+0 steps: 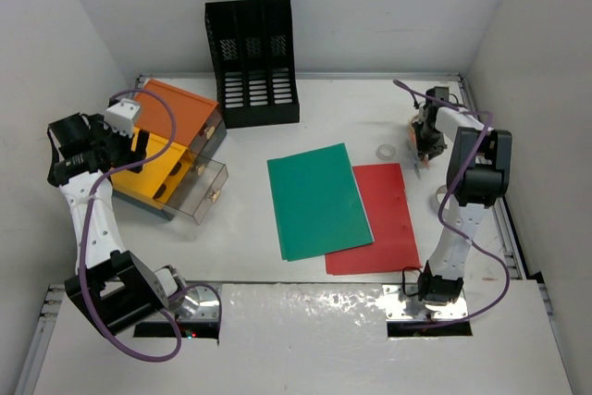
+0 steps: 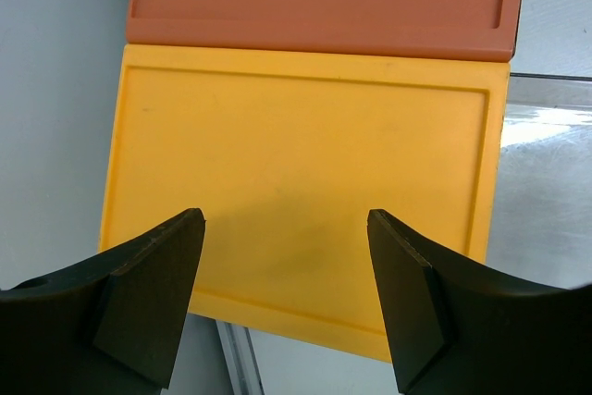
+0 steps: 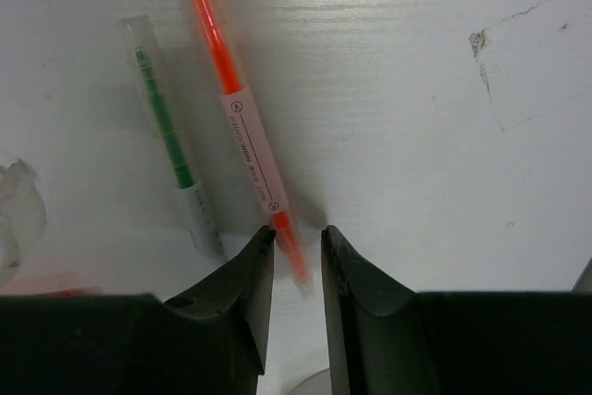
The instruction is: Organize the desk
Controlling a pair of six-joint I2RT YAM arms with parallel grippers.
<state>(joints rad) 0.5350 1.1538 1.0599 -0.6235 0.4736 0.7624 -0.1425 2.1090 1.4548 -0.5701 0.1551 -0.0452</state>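
On the desk (image 1: 351, 127), overlapping folders (image 1: 317, 199) lie right of the drawer box (image 1: 171, 150).

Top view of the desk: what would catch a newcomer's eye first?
A green folder overlapping a red folder in the middle of the desk stands out most. At left sits an orange-and-yellow drawer box, one drawer pulled out; a black mesh file rack stands at the back.

Black mesh file rack (image 1: 252, 62) at back, orange/yellow drawer box (image 1: 180, 116) left, green folder (image 1: 317, 199) overlapping red folder (image 1: 388, 219) ctr.
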